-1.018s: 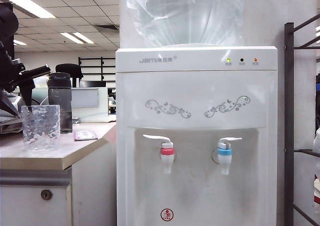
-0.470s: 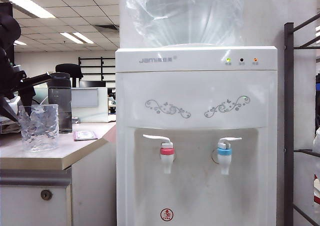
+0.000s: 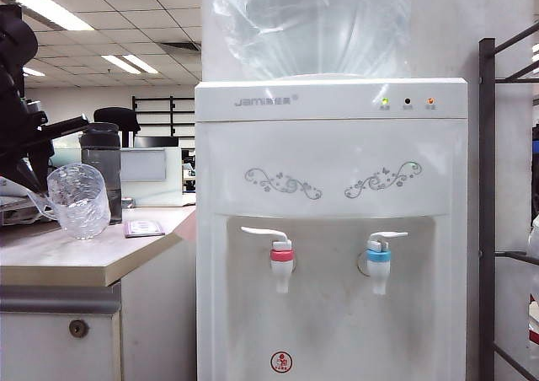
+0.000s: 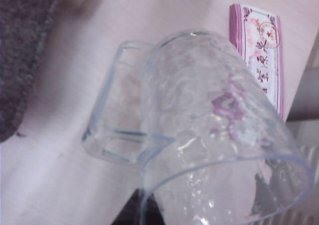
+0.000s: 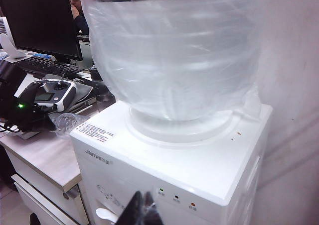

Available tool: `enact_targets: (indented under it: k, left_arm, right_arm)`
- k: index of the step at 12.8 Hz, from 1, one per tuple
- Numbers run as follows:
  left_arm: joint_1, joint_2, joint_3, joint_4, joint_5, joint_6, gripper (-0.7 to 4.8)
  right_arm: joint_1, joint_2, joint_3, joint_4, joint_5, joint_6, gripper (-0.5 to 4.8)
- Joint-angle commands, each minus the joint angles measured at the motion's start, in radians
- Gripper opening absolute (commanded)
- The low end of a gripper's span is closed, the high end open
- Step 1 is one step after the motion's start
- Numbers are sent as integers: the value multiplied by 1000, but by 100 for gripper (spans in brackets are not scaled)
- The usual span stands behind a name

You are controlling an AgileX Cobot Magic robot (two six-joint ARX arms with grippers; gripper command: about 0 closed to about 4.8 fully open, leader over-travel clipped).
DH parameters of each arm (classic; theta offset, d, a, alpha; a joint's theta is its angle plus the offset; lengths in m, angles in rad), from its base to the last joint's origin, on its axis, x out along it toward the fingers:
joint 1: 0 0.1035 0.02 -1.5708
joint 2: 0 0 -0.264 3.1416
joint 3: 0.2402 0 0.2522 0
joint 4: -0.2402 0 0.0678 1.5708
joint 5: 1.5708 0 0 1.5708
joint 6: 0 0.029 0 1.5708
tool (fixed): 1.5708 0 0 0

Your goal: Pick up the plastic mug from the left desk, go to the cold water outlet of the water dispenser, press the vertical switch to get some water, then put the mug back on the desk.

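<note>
2 arms belong to this rig, and only the left one shows in the exterior view, a dark shape at the far left edge above the left desk [image 3: 93, 267]. Its left gripper [image 3: 35, 202] is shut beside the thin clear handle of the plastic mug [image 3: 80, 200], and the fingertips show at the bottom edge of the wrist view. The mug is tilted, its open mouth leaning toward the gripper, and its lower edge sits just at or barely above the desktop; I cannot tell whether it touches. In the left wrist view the mug [image 4: 209, 135] fills most of the picture, rippled walls and handle clear over the beige desk [image 4: 65, 185], with a small pink patterned card [image 4: 259, 51] lying flat beyond it. That card [image 3: 143, 228] lies on the desk near the mug in the exterior view, and a smoky-grey bottle [image 3: 102, 166] with a dark lid stands upright just behind the mug.

The water dispenser [image 3: 330, 229] stands right of the desk, a big clear water jug [image 3: 312, 23] on top. 2 taps hang in its recess: a red-collared tap [image 3: 282, 263] and the cold water outlet [image 3: 378, 263] with its blue collar, its vertical switch [image 3: 386, 236] curving off the top.

The right gripper [image 5: 141, 211] hovers high over the dispenser [image 5: 199, 160], its dark fingertips close together near the indicator lights; whether they are fully pressed together I cannot tell
</note>
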Motion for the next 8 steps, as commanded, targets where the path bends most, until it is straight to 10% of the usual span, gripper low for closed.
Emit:
enact_targets:
  k: [1, 4, 6, 7, 8]
  left_arm:
    - [0, -8, 73, -72, 39, -24, -6]
    - [-1, -8, 149, -129, 81, -171, -6]
    - [0, -8, 149, -74, 101, 103, -2]
    - [0, -6, 149, 21, 108, 343, 229]
    - [-1, -6, 149, 27, 160, 352, 298]
  right_arm:
    - [2, -2, 8, 13, 1, -2, -6]
    - [2, -2, 8, 13, 0, -1, -6]
    - [2, -3, 8, 13, -4, 6, -6]
    - [2, -7, 8, 13, -3, 6, -6]
    - [2, -8, 8, 13, -3, 6, -6]
